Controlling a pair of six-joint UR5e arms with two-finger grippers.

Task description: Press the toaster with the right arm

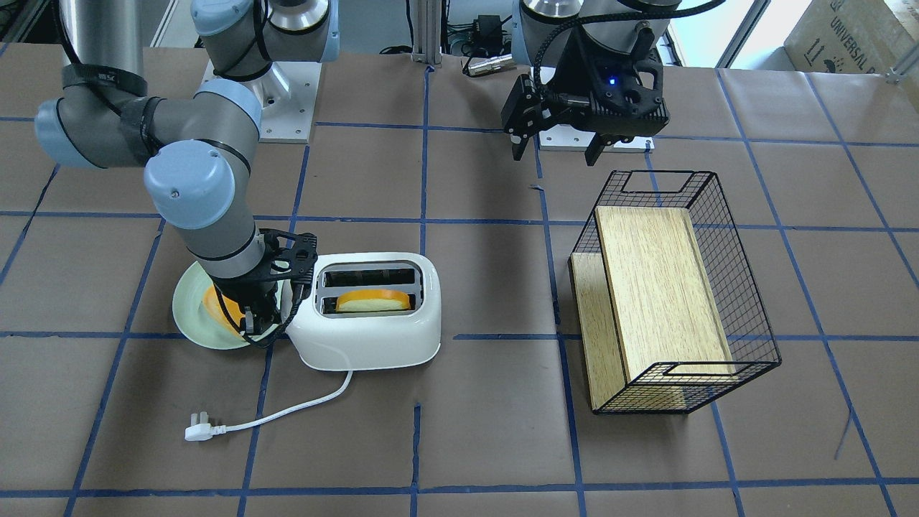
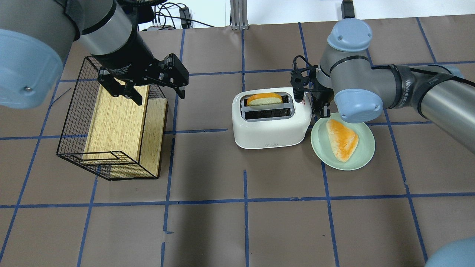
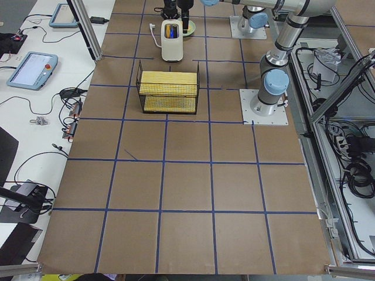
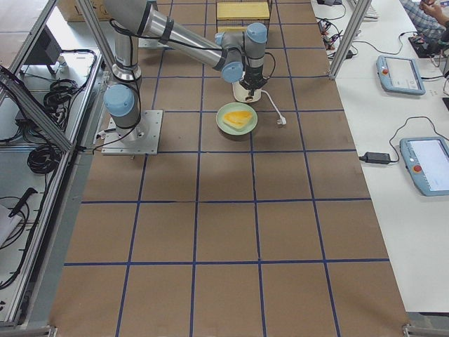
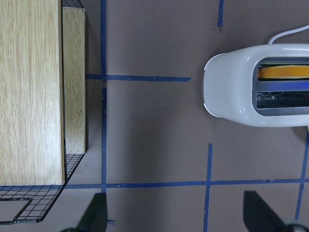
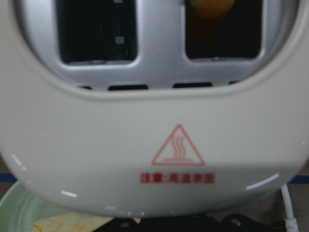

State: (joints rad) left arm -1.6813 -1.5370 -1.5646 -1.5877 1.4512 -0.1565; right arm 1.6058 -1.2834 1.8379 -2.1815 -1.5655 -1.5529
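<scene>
Jaws on the right gripper [image 2: 321,109] point down at the toaster's [image 2: 271,128] end, just over the plate [image 2: 362,155]. Whether they are apart or together I cannot tell, as the wrist hides them. The left gripper [image 2: 159,94] hangs wide open beside the basket [image 2: 74,129], well apart from the work. The toaster sits mid-table with a slice [image 2: 264,99] in the slot farther from the robot. Its lever is hidden. As I judge it, the gripper should descend straight along that end wall and push steadily until the lever latches. It should avoid sideways force, since the light shell could slide or tip.
</scene>
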